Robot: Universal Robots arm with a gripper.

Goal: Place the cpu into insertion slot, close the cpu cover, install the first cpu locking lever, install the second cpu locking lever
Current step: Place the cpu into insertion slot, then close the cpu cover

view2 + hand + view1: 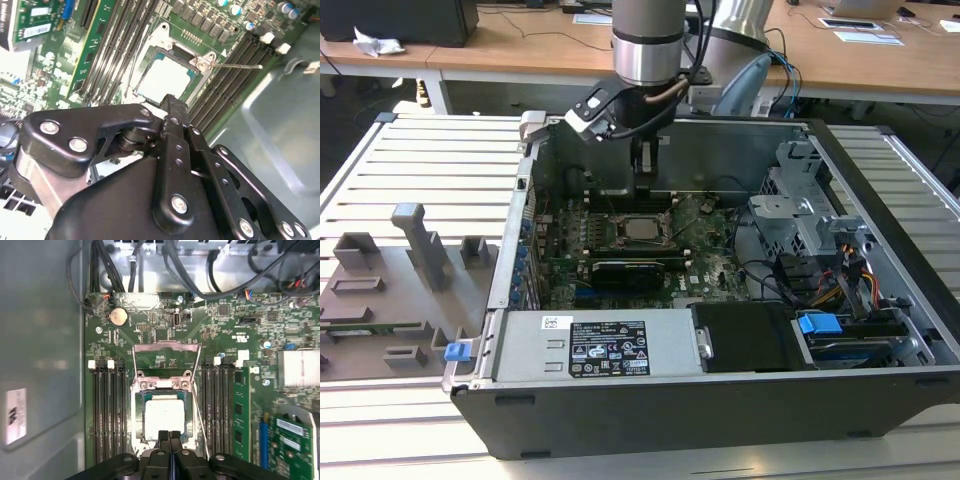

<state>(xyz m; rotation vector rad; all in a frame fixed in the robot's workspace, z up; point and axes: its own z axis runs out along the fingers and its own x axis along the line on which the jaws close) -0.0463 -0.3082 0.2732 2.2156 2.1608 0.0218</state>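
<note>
Your end effector [642,190], pinched together and empty, is hovering; the cpu [642,228] is lying at its six o'clock in the exterior view.

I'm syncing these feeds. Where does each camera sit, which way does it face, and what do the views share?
Exterior view: off the arm, raised beside the open computer case, looking down into it; shows the arm and gripper.
First wrist view: on the wrist, facing straight down at the circuit board; the gripper tips show.
Second wrist view: on the wrist, slanting past the gripper linkage.
All three share the chip and the gripper.
</note>
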